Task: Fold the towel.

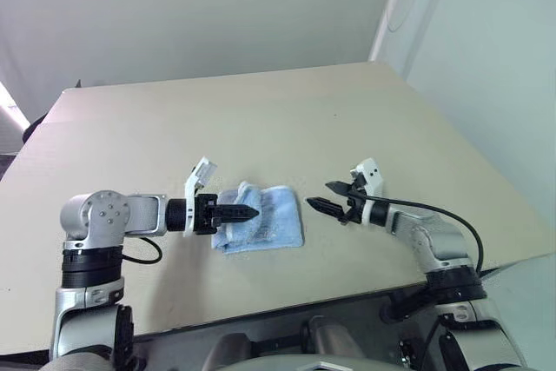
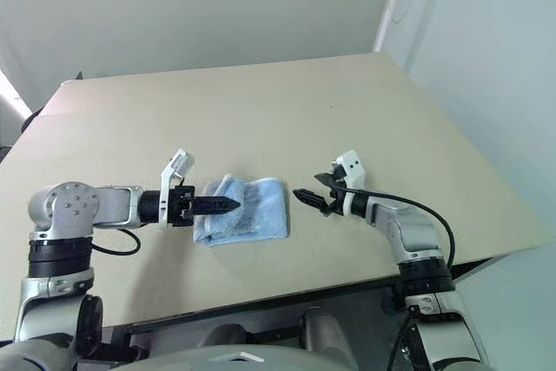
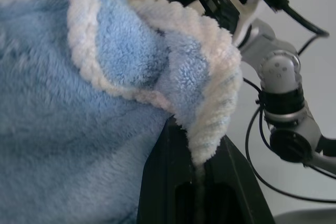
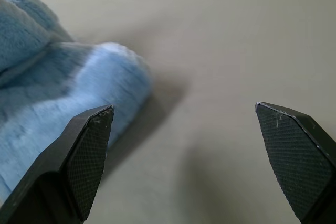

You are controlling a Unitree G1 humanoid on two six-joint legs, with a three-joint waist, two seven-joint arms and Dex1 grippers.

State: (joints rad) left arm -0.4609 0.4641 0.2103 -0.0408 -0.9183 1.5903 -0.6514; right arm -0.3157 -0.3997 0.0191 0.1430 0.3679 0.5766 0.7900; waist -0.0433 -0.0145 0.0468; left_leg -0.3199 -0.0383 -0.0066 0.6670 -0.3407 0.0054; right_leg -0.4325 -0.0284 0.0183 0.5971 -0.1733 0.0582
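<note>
The light blue towel (image 1: 271,219) lies bunched and partly doubled over near the front middle of the beige table (image 1: 261,110). My left gripper (image 1: 250,212) reaches in from the left, pointing right, and is shut on the towel's white-stitched edge (image 3: 210,124), which it holds raised over the rest of the cloth. My right gripper (image 1: 320,195) hovers just right of the towel, open, with nothing between its fingers. In the right wrist view the towel's rounded fold (image 4: 63,87) lies beside one fingertip (image 4: 94,129), apart from it, with bare table between the two tips.
The table's front edge (image 1: 287,306) runs close below both arms, and its right edge (image 1: 486,171) slants past my right arm. A black cable (image 1: 452,215) loops over the right forearm. A pale wall (image 1: 217,6) stands behind the table.
</note>
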